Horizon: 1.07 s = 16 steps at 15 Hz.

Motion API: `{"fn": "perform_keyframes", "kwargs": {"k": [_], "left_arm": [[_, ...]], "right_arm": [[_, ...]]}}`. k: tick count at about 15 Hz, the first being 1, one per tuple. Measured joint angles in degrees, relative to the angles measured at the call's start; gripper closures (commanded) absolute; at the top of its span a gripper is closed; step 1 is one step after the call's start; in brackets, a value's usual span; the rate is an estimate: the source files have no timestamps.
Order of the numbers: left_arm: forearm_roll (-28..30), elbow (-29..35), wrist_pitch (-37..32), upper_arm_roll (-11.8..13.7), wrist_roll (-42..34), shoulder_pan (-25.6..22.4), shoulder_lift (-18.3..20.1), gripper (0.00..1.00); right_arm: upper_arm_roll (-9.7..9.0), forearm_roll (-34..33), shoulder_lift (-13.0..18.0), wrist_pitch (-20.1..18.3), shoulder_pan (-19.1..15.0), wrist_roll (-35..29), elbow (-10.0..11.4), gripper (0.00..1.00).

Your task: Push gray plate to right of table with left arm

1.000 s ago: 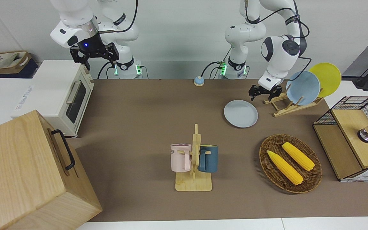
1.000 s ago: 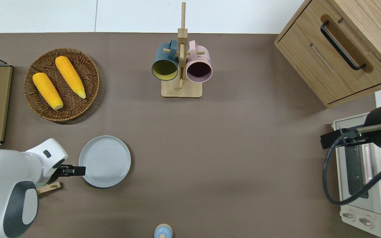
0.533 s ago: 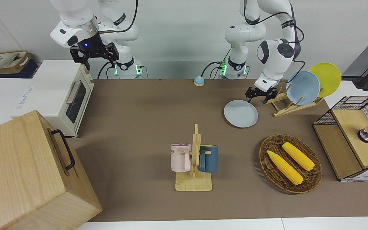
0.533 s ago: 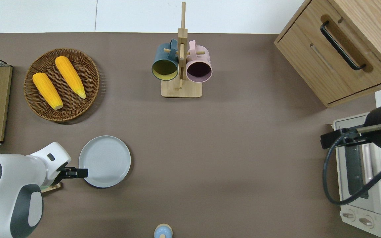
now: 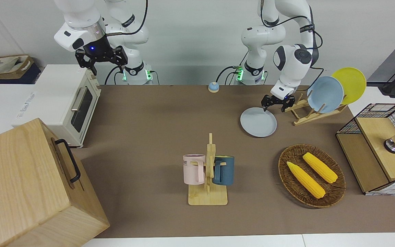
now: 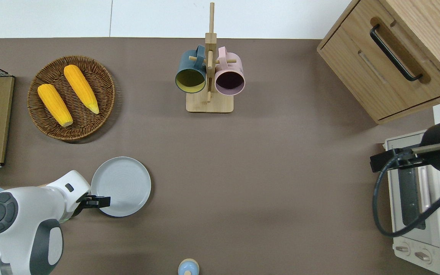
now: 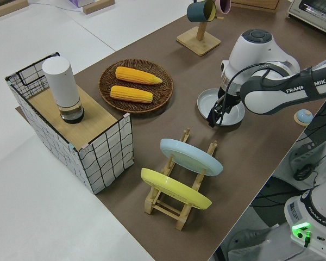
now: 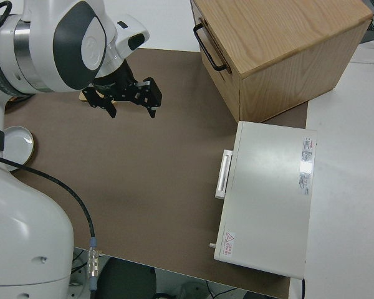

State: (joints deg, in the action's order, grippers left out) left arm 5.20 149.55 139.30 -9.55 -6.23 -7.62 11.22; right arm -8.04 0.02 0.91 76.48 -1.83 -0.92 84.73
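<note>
Now the left gripper [image 6: 98,201] is hanging at the gray plate [image 6: 121,186]'s rim, on the edge toward the left arm's end of the table [image 6: 266,183]. Its fingers are wide open. The plate is lying toward the right arm's end from it, so the push should be heading that way. The right arm is sitting parked.

The left arm [image 7: 282,95] carries black lettering along its white forearm, reading "FRANKA EMIKA" (the first word is partly cut off by a cable). The same "FRANKA EMIKA" runs down the arm's base [image 7: 315,217] near the green light. The pink mug [image 5: 194,168] shows the letters "ME" near its rim. The toaster oven [image 8: 271,193] bears labels too small to read.
</note>
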Motion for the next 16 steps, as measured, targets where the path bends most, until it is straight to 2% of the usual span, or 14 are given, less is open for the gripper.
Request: {"fn": "perform_keyframes", "kwargs": {"k": [16], "left_arm": [[0.1, 0.1, 4.1, 0.0, 0.0, 0.5, -3.7, 0.01]], "right_arm": [[0.00, 0.0, 0.0, 0.0, 0.0, 0.0, 0.0, 0.017]]}}
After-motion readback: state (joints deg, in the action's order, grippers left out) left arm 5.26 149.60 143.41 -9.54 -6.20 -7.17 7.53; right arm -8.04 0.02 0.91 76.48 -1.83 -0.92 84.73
